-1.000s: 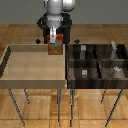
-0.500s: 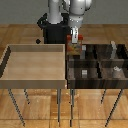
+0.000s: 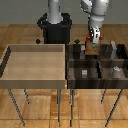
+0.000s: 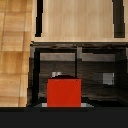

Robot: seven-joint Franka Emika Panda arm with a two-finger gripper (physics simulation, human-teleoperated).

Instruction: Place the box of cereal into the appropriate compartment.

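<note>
The box of cereal (image 3: 91, 46) is a small red box with an orange-yellow face. It hangs in my gripper (image 3: 92, 43), which is shut on it, above the far row of the dark compartment bin (image 3: 71, 64) on the exterior view's right. In the wrist view the red box (image 4: 64, 92) fills the space between the jaws, with the dark compartments (image 4: 95, 75) below it.
A large light wooden tray (image 3: 35, 76) stands on the exterior view's left. Small grey-white items lie in the bin's compartments (image 3: 84, 73), (image 3: 116, 71), (image 4: 107, 77). The robot's black base (image 3: 55, 29) is behind. Both bins stand on thin legs.
My gripper has carried the cereal box from over the tray's far edge toward the exterior view's right, to above the compartment bin.
</note>
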